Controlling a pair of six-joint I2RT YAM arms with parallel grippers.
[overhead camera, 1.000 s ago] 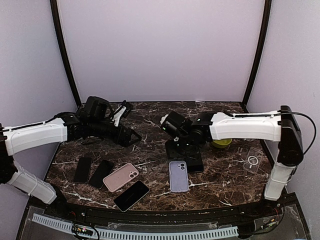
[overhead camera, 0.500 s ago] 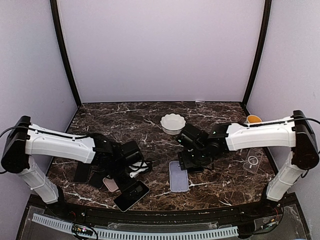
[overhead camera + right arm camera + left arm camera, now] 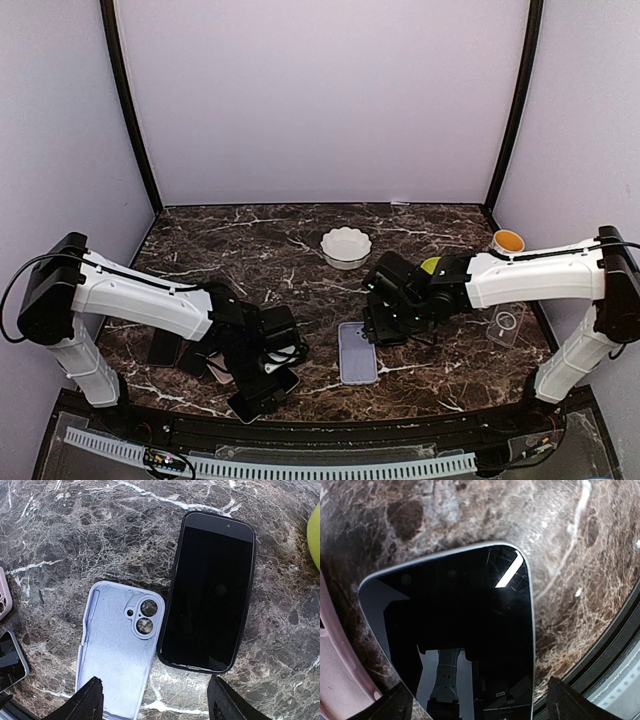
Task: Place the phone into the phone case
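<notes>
A black phone (image 3: 455,630) lies screen up near the table's front edge and shows in the top view (image 3: 250,405) too. My left gripper (image 3: 268,372) hangs low over it, open, its fingertips (image 3: 562,700) on either side of the phone's near end. An empty lavender case (image 3: 117,645) lies open side up in the middle (image 3: 357,352). Beside it lies a black phone in a black case (image 3: 210,590). My right gripper (image 3: 385,322) is open and empty above these two, its fingertips (image 3: 90,700) wide apart.
A pink case (image 3: 222,372) lies partly under my left arm, with two dark phones (image 3: 165,340) to its left. A white bowl (image 3: 346,246), a green object (image 3: 430,265), an orange cup (image 3: 508,241) and a clear case (image 3: 505,322) sit behind and to the right.
My left arm swung from the back left down to the front and now hangs over the black phone. My right gripper shifted slightly right and stays over the lavender case and the cased phone.
</notes>
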